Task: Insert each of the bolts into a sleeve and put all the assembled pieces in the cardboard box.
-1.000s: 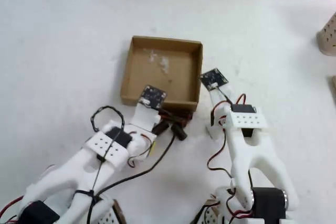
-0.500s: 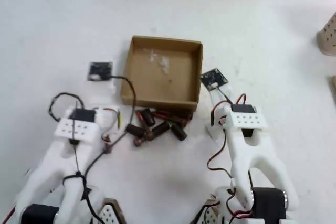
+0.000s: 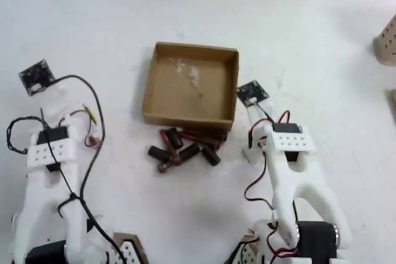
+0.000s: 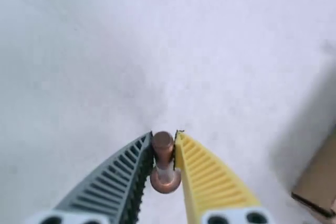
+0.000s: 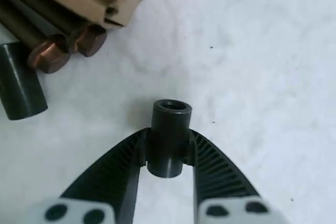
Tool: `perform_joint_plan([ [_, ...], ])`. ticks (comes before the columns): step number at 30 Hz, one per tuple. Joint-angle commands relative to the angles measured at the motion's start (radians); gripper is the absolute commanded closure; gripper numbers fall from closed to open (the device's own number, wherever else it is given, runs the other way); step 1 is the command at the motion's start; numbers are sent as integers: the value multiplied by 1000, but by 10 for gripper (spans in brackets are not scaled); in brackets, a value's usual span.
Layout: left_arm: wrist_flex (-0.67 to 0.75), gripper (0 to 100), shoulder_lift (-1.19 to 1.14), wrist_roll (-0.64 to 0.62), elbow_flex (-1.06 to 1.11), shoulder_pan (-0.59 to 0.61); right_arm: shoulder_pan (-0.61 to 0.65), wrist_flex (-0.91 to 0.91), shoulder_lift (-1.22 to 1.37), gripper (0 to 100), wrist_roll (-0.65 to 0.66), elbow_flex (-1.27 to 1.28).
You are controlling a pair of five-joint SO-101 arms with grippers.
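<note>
- The left gripper [image 4: 164,139] is clamped narrowly on a copper bolt [image 4: 164,161]. The bolt's long axis runs roughly along the fingers, with the rounded head nearer the wrist.
- The right gripper [image 5: 168,136] is closed around a black sleeve [image 5: 169,129]. The sleeve's axis also runs along the fingers, and its open bore points away from the wrist.
- Bolt and sleeve are well apart: in the high view the left arm sits out at the table's [image 3: 322,47] left side, the right arm at the right.
- Mating them probably means bringing the two tips together and lining the shank up with the bore.
- Between the arms lies a heap of loose bolts [image 3: 199,135] and loose sleeves [image 3: 211,156]. It sits just in front of the cardboard box [image 3: 189,117], which has nothing in it.
- The right gripper is nearer, just beside the heap and the box's near corner.
- A low sweep across could knock the heap, so a raised meeting point looks safer.
</note>
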State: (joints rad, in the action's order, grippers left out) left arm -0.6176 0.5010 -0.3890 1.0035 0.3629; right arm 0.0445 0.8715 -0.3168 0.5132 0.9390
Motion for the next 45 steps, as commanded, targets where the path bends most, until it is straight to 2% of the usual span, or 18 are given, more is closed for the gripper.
perform_joint_plan([
  [1, 44, 917, -2, 6, -55, 48, -12, -12, -4, 981, 14, -8],
  [5, 31, 807, -4, 146, -26, 90, -12, -12, -4, 981, 41, -8],
  [8, 31, 731, -2, 186, 8, 133, -12, -12, -4, 981, 60, -8],
  [14, 23, 779, 5, 393, -11, 248, -12, -12, -4, 981, 66, -8],
  [17, 0, 806, 5, 608, -26, 269, -12, -12, -2, 981, 66, -6],
  [22, -161, 823, 2, 1099, -84, 263, -12, -12, -2, 981, 66, -6],
  [25, -259, 854, -2, 1272, -121, 262, -12, -12, -2, 981, 63, -6],
  [30, -381, 915, -50, 1330, -183, 173, -12, -13, -2, 981, 63, -6],
  [34, -476, 916, -223, 1343, -319, 154, -13, -13, -2, 981, 64, -6],
  [38, -560, 917, -409, 1445, -456, 157, -65, -44, -2, 981, 61, -8],
  [45, -586, 917, -561, 1539, -559, 142, -104, -54, -2, 981, 66, -8],
])
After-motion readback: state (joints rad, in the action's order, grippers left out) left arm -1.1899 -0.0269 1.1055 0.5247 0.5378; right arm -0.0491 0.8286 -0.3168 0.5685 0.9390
